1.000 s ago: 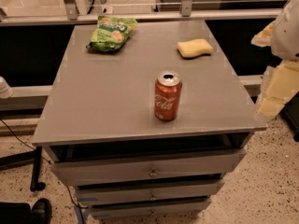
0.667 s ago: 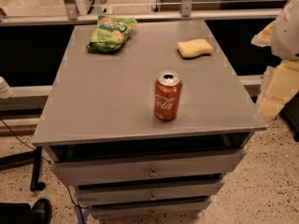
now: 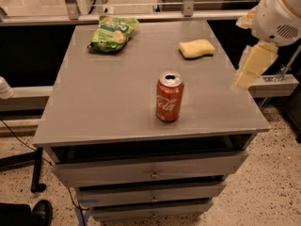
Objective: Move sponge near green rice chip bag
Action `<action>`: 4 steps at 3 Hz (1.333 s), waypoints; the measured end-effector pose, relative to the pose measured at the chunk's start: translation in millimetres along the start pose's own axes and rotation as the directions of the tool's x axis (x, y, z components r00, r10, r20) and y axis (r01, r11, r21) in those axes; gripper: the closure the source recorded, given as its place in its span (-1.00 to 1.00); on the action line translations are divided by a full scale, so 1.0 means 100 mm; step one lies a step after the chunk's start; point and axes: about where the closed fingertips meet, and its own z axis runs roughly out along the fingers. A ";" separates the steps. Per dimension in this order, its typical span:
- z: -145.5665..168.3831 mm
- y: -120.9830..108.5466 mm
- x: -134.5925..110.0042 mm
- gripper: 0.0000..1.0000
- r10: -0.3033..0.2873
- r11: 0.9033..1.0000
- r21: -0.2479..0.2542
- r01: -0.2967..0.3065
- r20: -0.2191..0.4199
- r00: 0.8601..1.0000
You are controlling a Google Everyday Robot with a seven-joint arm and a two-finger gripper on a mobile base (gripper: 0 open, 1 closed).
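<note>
The pale yellow sponge (image 3: 196, 48) lies flat on the grey table top (image 3: 108, 102) at the back right. The green rice chip bag (image 3: 113, 32) lies at the back left, well apart from the sponge. My gripper (image 3: 254, 64) hangs from the white arm (image 3: 280, 13) at the right edge of the view, beside the table's right edge. It is to the right of the sponge, a little nearer the front, and holds nothing that I can see.
A red cola can (image 3: 169, 97) stands upright in the middle front of the table. Drawers (image 3: 150, 173) sit below the table top. A metal rail (image 3: 141, 17) runs behind the table. A speckled floor lies around it.
My gripper has moved left, closer to the table's right edge. The sponge, bag and can have not moved.
</note>
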 end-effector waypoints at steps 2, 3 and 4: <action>0.68 -1.03 -0.18 -1.00 0.113 0.991 0.054 -0.123 0.163 0.980; 1.10 -1.33 -0.22 -1.00 0.192 0.977 0.047 -0.206 0.212 0.958; 1.51 -1.55 -0.21 -1.00 0.279 0.954 0.039 -0.297 0.241 0.930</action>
